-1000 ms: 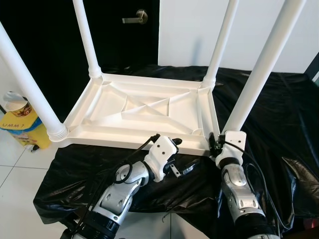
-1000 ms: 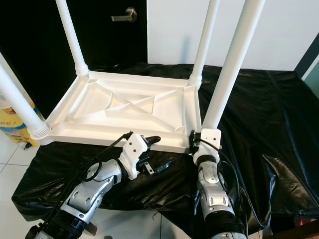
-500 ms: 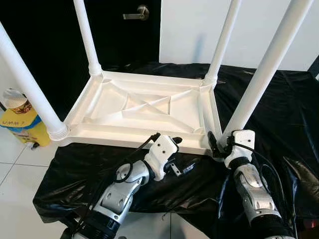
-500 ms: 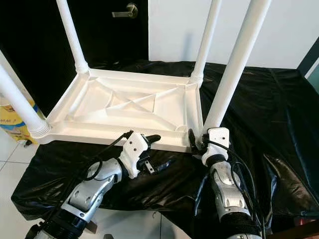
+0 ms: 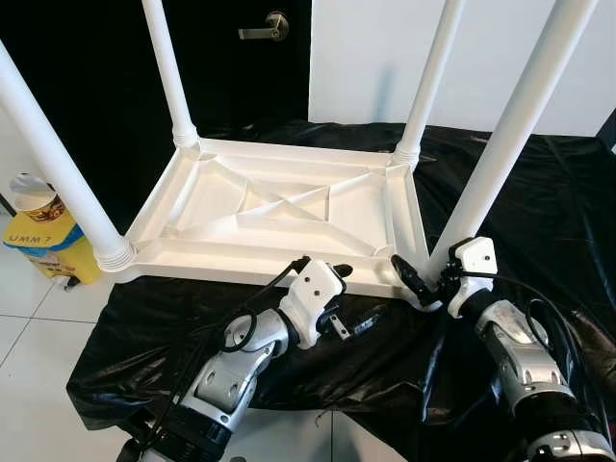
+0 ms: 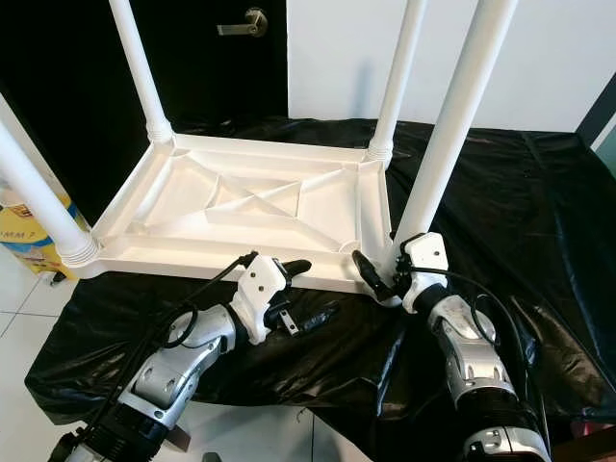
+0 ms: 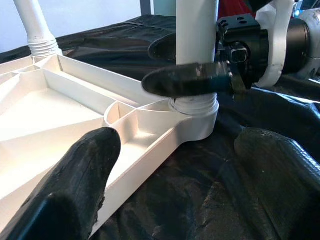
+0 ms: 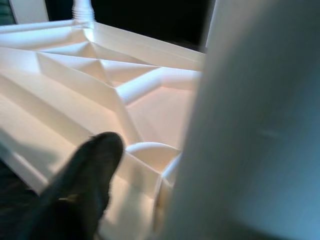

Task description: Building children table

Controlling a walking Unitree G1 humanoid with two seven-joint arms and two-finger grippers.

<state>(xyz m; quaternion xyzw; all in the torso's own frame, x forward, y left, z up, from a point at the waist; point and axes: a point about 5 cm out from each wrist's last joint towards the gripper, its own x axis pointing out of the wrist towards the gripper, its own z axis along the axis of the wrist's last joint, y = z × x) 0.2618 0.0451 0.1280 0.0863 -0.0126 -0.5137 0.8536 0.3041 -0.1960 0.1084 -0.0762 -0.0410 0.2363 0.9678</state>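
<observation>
Glossy white plastic table (image 5: 279, 207), crinkled shiny black sheet (image 5: 539, 221)

My two head eyes look down and forward at one scene; both wrist cameras sit close to the table leg (image 7: 197, 45) (near right corner).

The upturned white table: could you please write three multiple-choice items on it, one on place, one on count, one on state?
1. Where is the right gripper?
A. at the near right leg's base
B. at the door handle
C. on the yellow box

2. How many legs stand up from the table?
A. two
B. three
C. four

3. How are the left gripper's fingers?
A. open
B. shut on a leg
C. shut on the cloth

Answers: 1 A, its fingers flank the near right leg; 2 C, one per corner; 3 A, a wide gap shows.
</observation>
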